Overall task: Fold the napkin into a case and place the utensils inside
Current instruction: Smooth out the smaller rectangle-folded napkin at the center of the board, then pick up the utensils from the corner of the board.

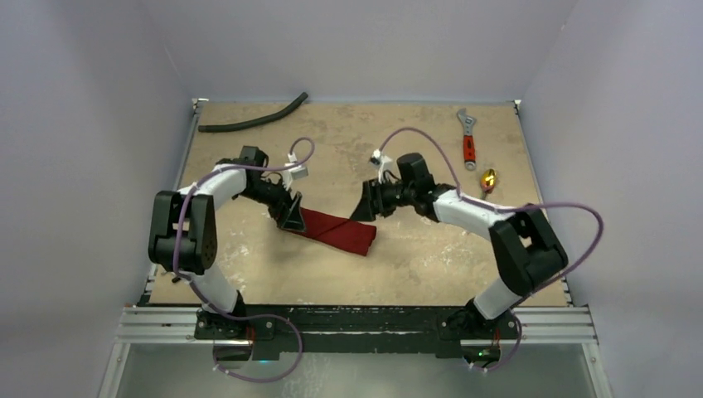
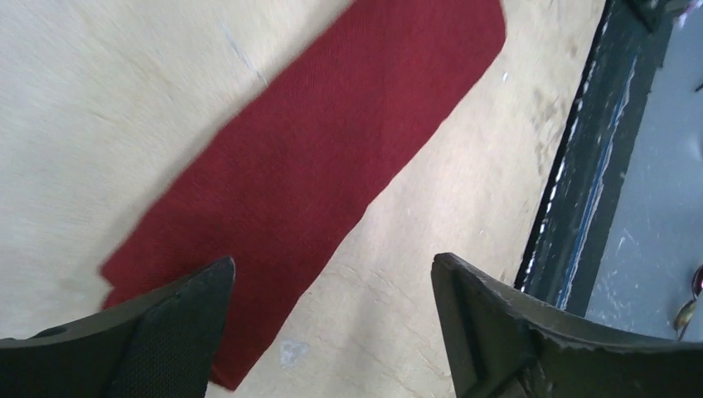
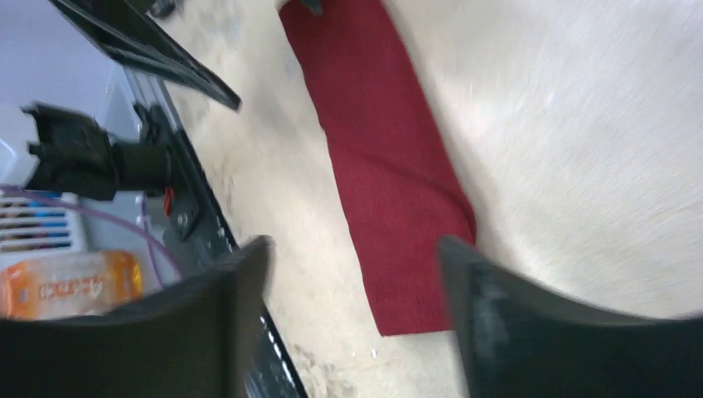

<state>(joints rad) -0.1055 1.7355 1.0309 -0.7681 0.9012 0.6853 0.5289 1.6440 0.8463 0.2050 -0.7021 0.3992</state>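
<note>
Top external — arms bent inward, L claw (image 1: 292, 219) & R claw (image 1: 363, 207) agape at napkin (image 1: 338, 233) ends.

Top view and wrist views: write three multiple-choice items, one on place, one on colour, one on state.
1. The wrench lies: A. far right of the table B. near left corner C. centre
2. The napkin is: A. blue B. dark red C. white
3. The left pincer is: A. shut on cloth B. holding a spoon C. open, empty
Answers: 1 A, top view shows it far right; 2 B, maroon cloth; 3 C, fingers apart, nothing between.
</note>
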